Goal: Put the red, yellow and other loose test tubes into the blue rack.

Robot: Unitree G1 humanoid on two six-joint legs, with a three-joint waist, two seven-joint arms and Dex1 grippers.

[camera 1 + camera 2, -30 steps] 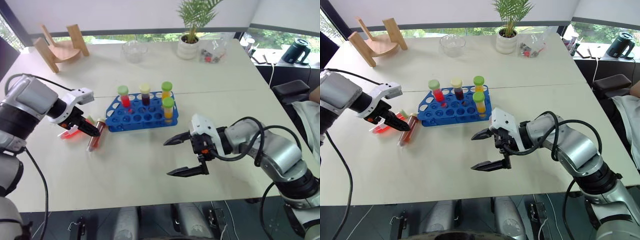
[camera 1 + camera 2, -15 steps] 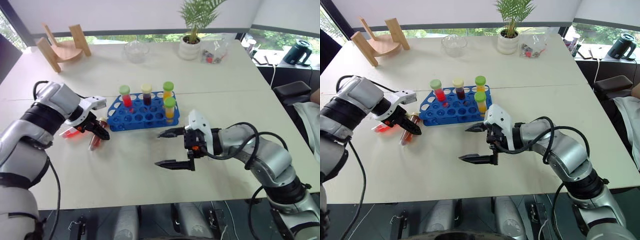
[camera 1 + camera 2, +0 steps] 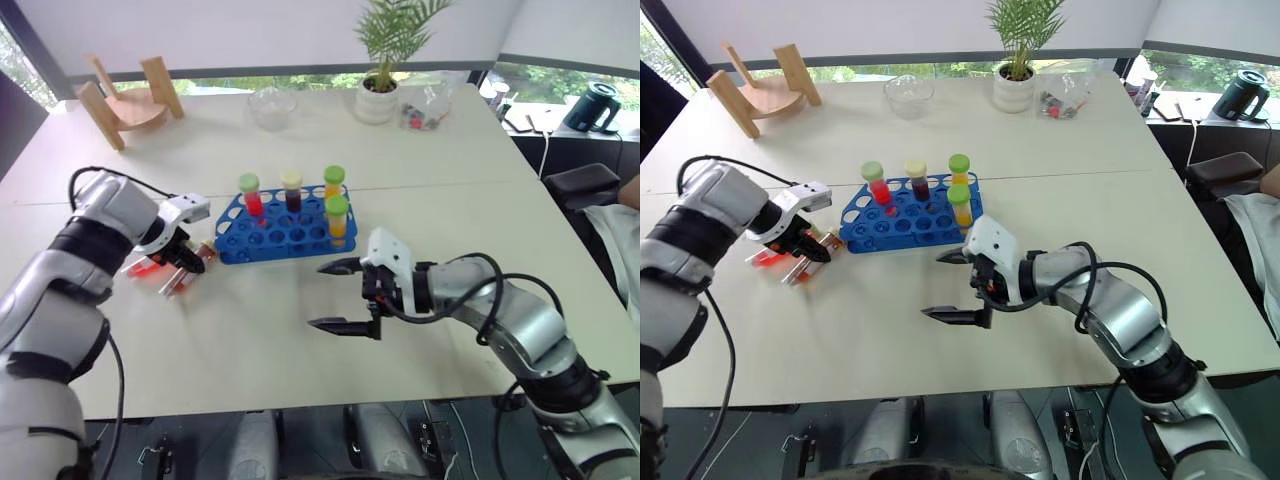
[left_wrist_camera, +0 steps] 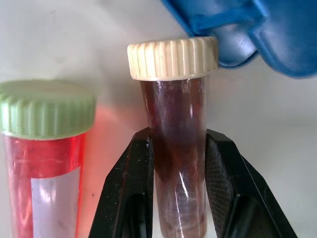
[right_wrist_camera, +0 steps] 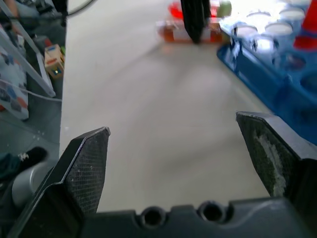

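A dark maroon test tube with a cream cap (image 4: 176, 124) lies on the white table, just left of the blue rack (image 3: 270, 255). My left gripper (image 3: 185, 268) points down at it and is shut on its body. A red test tube with a green cap (image 4: 42, 153) lies right beside it, on the side away from the rack, untouched. I cannot make out a loose yellow tube. My right gripper (image 3: 318, 296) hovers open and empty over bare table in front of the rack's right end.
Several capped tubes stand in the rack: a red one (image 3: 249, 190), a dark one (image 3: 291, 188) and two yellow-orange ones (image 3: 338, 215). A wooden stand (image 3: 125, 95), glass bowl (image 3: 272, 105) and potted plant (image 3: 380, 90) sit at the far edge.
My left gripper has sunk onto the table and shut on the maroon tube; a second ago it stood open above the tubes. The right gripper has drifted slightly left, still open.
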